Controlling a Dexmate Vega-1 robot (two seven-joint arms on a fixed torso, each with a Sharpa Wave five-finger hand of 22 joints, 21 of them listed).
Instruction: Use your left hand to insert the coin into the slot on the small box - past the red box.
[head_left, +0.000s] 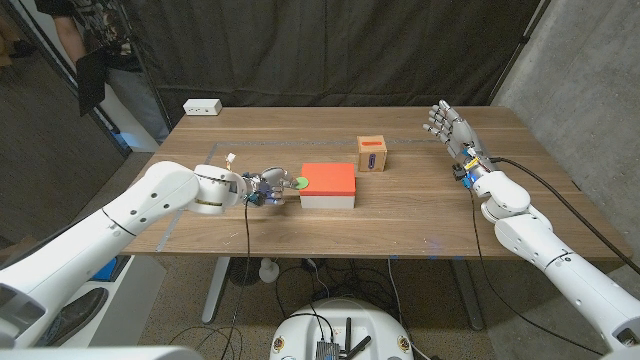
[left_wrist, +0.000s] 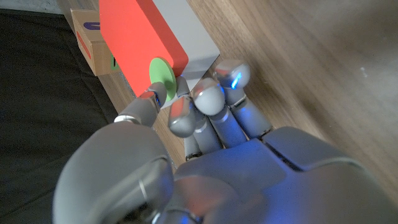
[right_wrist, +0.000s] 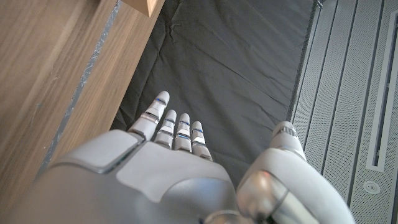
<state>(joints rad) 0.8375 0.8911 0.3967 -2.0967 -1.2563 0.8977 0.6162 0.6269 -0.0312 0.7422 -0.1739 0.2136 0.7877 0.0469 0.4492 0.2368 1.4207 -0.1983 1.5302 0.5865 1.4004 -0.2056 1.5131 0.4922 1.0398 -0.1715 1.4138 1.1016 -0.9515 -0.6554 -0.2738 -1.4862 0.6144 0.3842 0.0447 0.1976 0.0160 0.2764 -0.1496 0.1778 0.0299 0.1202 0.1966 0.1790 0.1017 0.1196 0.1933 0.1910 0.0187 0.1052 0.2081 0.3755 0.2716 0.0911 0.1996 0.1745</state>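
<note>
**Coin in hand, red box in the way**

The left hand pinches the coin between thumb and fingertips, holding it just beside the near-left end of the red box; in the left wrist view the disc stands on edge in front of that box's red top. I judge this the carry stage: the coin is gripped and lifted, but it has yet to travel to the small box, which stands on the table just beyond the red box's far right corner.

The next move calls for raising the coin above the red box, carrying it across to the far side, then turning the disc so its edge lines up with the slot, a red-orange, narrow mark on the small box's top. The pinch must stay firm while the wrist turns.

The right hand stands raised over the table's right side, fingers spread and holding nothing.

Materials:
- Coin: flat, round, green, thin and smooth-looking, probably plastic.
- Red box: low rectangular block, matte red top, pale grey sides.
- Small box: brown cube, likely cardboard, with a purple patch on its front.
- Table: brown wood with visible grain.
</note>
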